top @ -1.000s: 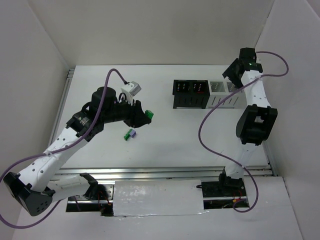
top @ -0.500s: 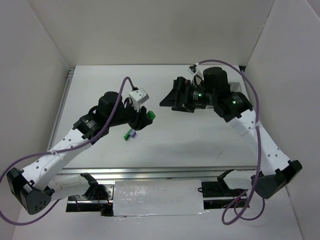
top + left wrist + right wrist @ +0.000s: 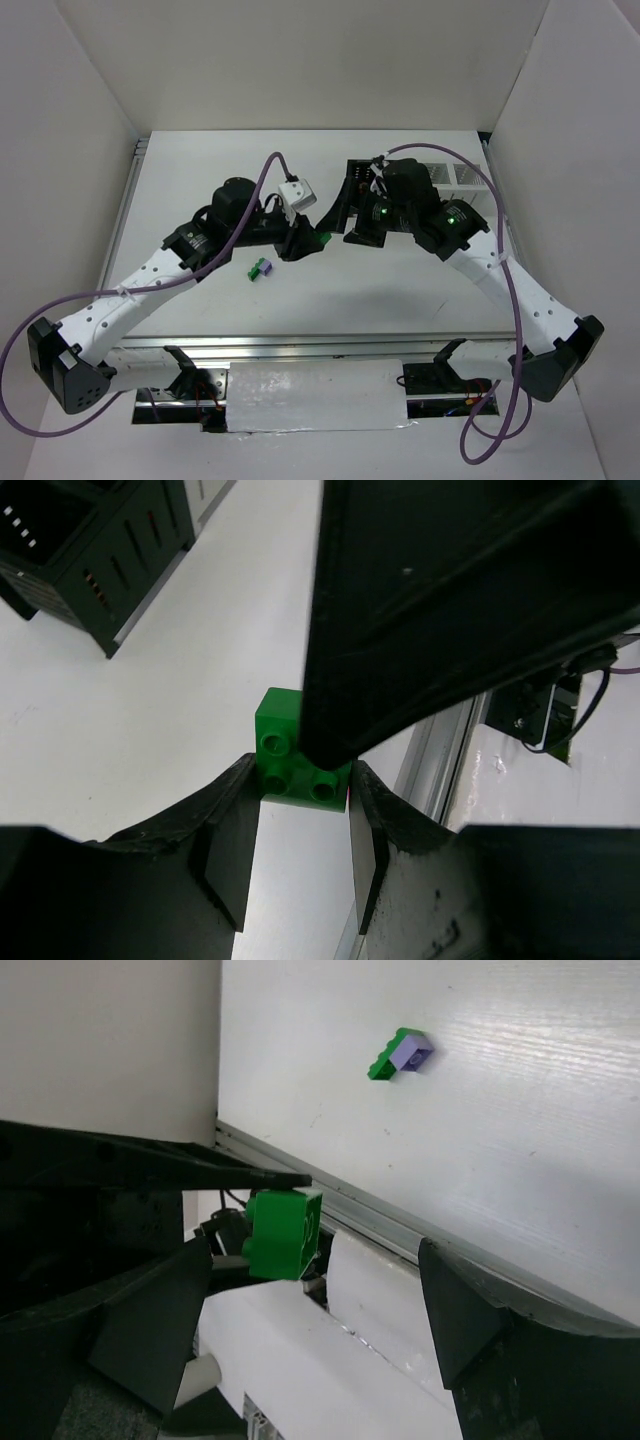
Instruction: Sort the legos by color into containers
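My left gripper (image 3: pixel 312 241) is shut on a green lego (image 3: pixel 322 238) and holds it above the table; the left wrist view shows the studded brick (image 3: pixel 294 761) pinched between the fingertips (image 3: pixel 235 820). My right gripper (image 3: pixel 341 224) is open and wide, right up against it. In the right wrist view (image 3: pixel 315 1300) the green brick (image 3: pixel 283 1232) sits inside the opening, nearer the left finger (image 3: pixel 150 1330). A green and light purple lego pair (image 3: pixel 258 268) lies on the table (image 3: pixel 402 1053). The containers (image 3: pixel 462 178) stand behind the right arm, partly hidden.
The black bins (image 3: pixel 95 555) show at the top left of the left wrist view. An aluminium rail (image 3: pixel 300 345) runs along the table's near edge. White walls enclose the table on the left, back and right.
The right arm has swung from the white bins leftward to the left gripper. The left gripper has moved right with the green brick in it.
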### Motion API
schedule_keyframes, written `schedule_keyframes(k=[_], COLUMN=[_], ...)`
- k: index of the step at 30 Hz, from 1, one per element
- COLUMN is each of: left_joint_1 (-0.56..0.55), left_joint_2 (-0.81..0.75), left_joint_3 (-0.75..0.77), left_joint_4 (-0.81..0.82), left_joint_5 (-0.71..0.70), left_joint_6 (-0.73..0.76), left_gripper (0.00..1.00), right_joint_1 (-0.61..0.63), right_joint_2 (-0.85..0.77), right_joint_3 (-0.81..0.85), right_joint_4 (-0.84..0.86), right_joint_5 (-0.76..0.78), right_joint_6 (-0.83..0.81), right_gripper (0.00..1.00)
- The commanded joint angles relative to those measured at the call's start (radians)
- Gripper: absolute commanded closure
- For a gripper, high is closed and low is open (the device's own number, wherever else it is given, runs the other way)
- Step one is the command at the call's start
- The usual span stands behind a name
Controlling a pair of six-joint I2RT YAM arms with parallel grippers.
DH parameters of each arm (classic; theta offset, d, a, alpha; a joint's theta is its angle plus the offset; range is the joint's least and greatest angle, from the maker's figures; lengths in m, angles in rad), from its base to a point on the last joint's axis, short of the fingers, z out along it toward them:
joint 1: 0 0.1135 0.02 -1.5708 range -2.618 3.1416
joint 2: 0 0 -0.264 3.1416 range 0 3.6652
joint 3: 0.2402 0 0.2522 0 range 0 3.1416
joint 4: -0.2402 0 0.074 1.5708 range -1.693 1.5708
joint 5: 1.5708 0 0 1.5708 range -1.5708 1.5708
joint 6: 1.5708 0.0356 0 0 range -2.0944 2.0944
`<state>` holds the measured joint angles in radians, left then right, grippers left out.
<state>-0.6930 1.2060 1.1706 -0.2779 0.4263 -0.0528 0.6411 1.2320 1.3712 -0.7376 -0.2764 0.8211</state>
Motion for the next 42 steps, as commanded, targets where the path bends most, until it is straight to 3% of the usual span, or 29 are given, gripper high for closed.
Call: schedule_keyframes(k=[1, 5, 6, 7, 10, 17, 19, 20, 21, 22, 23, 24, 29, 30, 35, 36, 42], left_joint_1=[-0.011, -0.019, -0.019, -0.022, -0.022, -0.023, -0.023, -0.023, -0.023, -0.023, -0.023, -0.023, -0.023, -0.023, -0.019, -0.016, 0.05], left_joint_2=[0.004, 0.012, 0.01, 0.007, 0.003, 0.02, 0.017, 0.015, 0.015, 0.013, 0.012, 0.006, -0.005, -0.003, 0.016, 0.021, 0.056], left_joint_3=[0.043, 0.049, 0.047, 0.047, 0.046, 0.06, 0.058, 0.058, 0.058, 0.058, 0.052, 0.049, 0.037, 0.037, 0.021, 0.02, 0.017], left_joint_4=[0.08, 0.085, 0.085, 0.089, 0.092, 0.068, 0.077, 0.074, 0.072, 0.069, 0.066, 0.066, 0.011, -0.006, -0.121, -0.165, -0.332], left_joint_5=[0.078, 0.094, 0.092, 0.086, 0.063, 0.042, 0.034, 0.025, 0.011, -0.038, -0.067, -0.104, -0.366, -0.411, -0.665, -0.691, -0.77], left_joint_6=[0.011, 0.004, 0.002, -0.002, -0.005, -0.004, -0.009, -0.013, -0.021, -0.028, -0.039, -0.06, -0.136, -0.15, -0.266, -0.287, -0.432], left_gripper=[0.99, 0.99, 0.99, 0.99, 0.97, 0.92, 0.85, 0.68, 0.56, 0.36, 0.28, 0.01, 0.0, 0.01, 0.0, 0.0, 0.01], right_joint_1=[0.008, 0.006, 0.006, 0.008, 0.022, 0.072, 0.077, 0.077, 0.078, 0.077, 0.072, 0.066, -0.105, -0.197, -0.379, -0.415, -0.508], right_joint_2=[-0.029, -0.019, -0.014, -0.002, 0.018, 0.067, 0.07, 0.063, 0.058, 0.054, 0.049, 0.047, 0.058, 0.064, 0.202, 0.236, 0.513], right_joint_3=[-0.008, -0.014, -0.009, -0.004, 0.003, -0.023, -0.04, -0.046, -0.05, -0.05, -0.046, -0.041, -0.058, -0.055, 0.057, 0.118, 0.38], right_joint_4=[0.014, 0.05, 0.052, 0.053, 0.07, 0.115, 0.124, 0.129, 0.132, 0.13, 0.126, 0.107, 0.078, 0.073, 0.031, 0.023, -0.054], right_joint_5=[0.072, 0.052, 0.046, 0.027, -0.029, -0.089, -0.092, -0.075, -0.064, -0.052, -0.015, 0.002, 0.069, 0.127, 0.438, 0.516, 0.658], right_joint_6=[0.018, 0.027, 0.026, 0.023, 0.024, 0.033, 0.041, 0.046, 0.049, 0.041, 0.035, 0.027, -0.062, -0.089, -0.148, -0.158, -0.165], right_gripper=[0.1, 0.16, 0.21, 0.32, 0.46, 0.5, 0.83, 1.0, 1.0, 1.0, 1.0, 1.0, 1.0, 1.0, 1.0, 1.0, 1.0])
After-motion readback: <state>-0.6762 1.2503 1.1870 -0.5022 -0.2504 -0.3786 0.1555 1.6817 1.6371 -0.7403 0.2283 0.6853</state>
